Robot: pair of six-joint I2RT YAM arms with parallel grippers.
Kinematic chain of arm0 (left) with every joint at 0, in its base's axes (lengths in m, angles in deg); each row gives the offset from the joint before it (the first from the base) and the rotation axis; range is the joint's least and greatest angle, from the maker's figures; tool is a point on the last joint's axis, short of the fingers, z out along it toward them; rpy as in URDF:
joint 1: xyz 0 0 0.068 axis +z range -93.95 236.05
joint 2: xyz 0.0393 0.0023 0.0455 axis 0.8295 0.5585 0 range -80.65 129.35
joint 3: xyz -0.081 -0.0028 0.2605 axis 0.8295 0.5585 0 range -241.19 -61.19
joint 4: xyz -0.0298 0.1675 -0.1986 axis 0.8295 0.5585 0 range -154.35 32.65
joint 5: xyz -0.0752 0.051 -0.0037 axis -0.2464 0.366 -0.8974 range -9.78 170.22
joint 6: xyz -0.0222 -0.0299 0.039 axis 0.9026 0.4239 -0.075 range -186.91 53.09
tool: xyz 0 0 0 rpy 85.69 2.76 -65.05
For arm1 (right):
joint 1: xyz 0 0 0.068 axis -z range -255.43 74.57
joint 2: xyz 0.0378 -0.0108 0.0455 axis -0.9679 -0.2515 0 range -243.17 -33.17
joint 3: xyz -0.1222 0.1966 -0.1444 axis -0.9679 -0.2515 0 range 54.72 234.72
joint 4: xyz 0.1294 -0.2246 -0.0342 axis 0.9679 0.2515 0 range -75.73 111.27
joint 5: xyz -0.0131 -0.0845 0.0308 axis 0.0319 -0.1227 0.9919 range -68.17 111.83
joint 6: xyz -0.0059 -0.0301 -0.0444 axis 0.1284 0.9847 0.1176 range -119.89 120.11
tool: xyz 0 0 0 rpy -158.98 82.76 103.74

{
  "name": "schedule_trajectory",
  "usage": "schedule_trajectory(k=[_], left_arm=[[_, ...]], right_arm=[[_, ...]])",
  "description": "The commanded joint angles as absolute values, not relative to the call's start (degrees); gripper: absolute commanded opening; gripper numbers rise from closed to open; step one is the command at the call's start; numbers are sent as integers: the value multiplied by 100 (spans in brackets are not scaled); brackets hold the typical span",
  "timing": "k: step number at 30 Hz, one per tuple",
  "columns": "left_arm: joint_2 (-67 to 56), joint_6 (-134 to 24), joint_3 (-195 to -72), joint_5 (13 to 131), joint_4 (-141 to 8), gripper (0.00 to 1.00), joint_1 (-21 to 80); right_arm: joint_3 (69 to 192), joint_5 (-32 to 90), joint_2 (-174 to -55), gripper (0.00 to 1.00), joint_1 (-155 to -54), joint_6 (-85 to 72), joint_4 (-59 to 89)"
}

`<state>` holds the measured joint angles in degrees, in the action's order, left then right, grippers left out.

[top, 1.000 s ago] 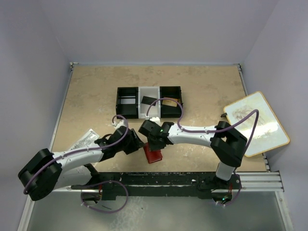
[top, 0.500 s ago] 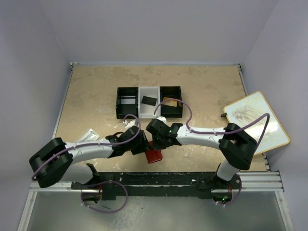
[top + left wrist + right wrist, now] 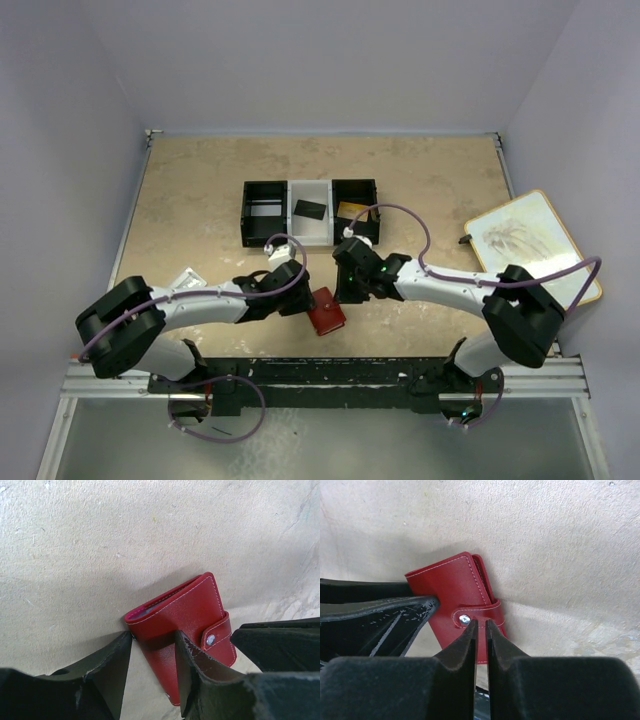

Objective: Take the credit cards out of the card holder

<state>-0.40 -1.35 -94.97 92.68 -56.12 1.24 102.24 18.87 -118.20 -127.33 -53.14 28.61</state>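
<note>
The card holder (image 3: 327, 312) lies on the worktop (image 3: 430, 180) near the front edge, between the two arms. It is folded shut, with its strap (image 3: 487, 611) fastened over the cover by the snap (image 3: 464, 619). From where I stand no cards show. Only a thin pale line of the inner panels can be seen along one open edge, so I take the cards to be inside. The left gripper (image 3: 154, 636) has its jaws apart at one corner of the holder. One finger is against the corner and the other lies over the red cover, and I cannot tell whether they pinch it. The right gripper (image 3: 480, 624) has its jaws almost together, only a slit between them, with the tips on the strap just beside the snap. Whether the strap is nipped between them I cannot tell. By my reckoning the task has barely begun. The holder seems to be getting steadied and the strap addressed, but unsnapping it, folding the holder open and drawing out the cards are all left to do.
</note>
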Motion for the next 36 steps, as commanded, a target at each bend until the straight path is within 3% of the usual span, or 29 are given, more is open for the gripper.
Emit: schedule_trajectory(k=[1, 5, 7, 19, 36], left_arm=[[311, -453, -9322, 9735, -4793, 39, 109], [313, -408, -9332, 9682, -4940, 39, 73], [311, -395, -9325, 9645, -5018, 37, 65], [184, -158, -9130, 9624, -5352, 32, 33], [117, -57, -9034, 9699, -5426, 30, 28]], right_arm=[[10286, 1771, -11681, 18, -12772, -4991, 2733], [10430, 1735, -11565, 34, -12911, -4709, 2646], [10513, 1743, -11615, 36, -13011, -4628, 2615], [11339, 1031, -12803, 37, -13481, -4838, 3591], [10904, 1044, -12511, 41, -13626, -4833, 3684]])
